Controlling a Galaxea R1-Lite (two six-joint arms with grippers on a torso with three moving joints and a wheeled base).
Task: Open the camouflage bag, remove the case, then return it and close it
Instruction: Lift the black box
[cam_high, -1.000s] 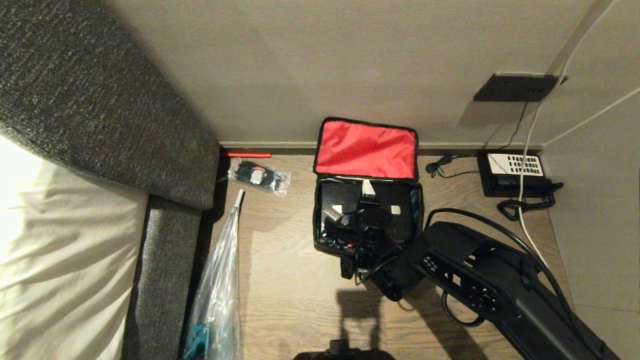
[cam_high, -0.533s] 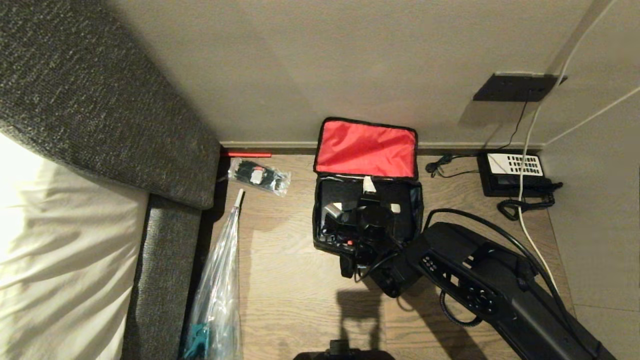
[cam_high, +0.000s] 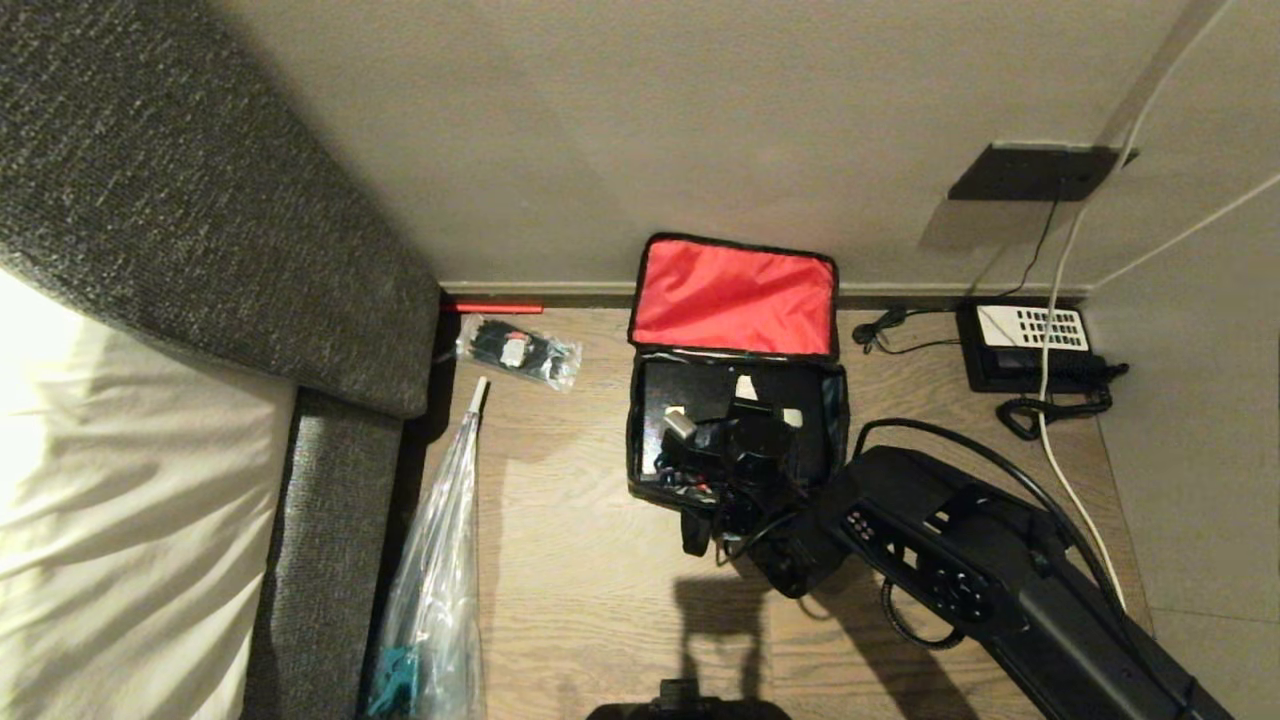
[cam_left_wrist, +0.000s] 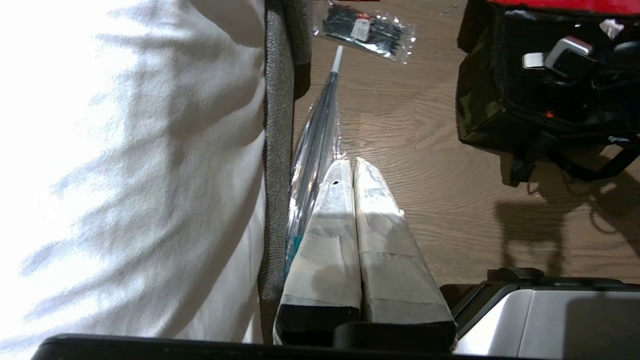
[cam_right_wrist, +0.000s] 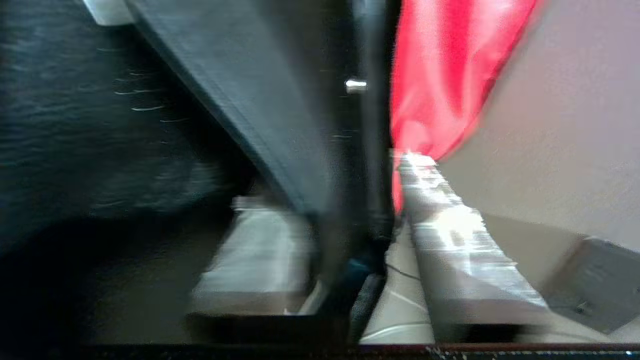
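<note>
Right gripper (cam_high: 722, 450) reaches down into the open camouflage bag (cam_high: 640, 470), and in its wrist view the two pale fingers (cam_right_wrist: 260, 250) sit on either side of a dark bar, seemingly the handle of the case (cam_high: 672, 392); blur makes it impossible to tell whether they clamp it. Left gripper (cam_left_wrist: 354, 170) hangs high over the floor beside the bed, its taped fingers pressed together on nothing.

Largest in the scene is the bed (cam_high: 130, 480) with its grey upholstered edge, filling the left side. The wooden floor (cam_high: 580, 600) between the bed and the bag lies open except for a long clear plastic sleeve (cam_high: 440, 580) stretched along the bed's side. The bag stands on the floor near the skirting, its lid flipped back against the wall to show the bright red lining (cam_high: 735, 297); its side walls are black and soft. Inside lies the case, flat, glossy and black, with a small red dot near the front edge. To the bag's right, well apart, a black telephone (cam_high: 1025, 345) sits in the corner with cords trailing. A small clear packet (cam_high: 518, 352) of black items lies to the bag's left.
</note>
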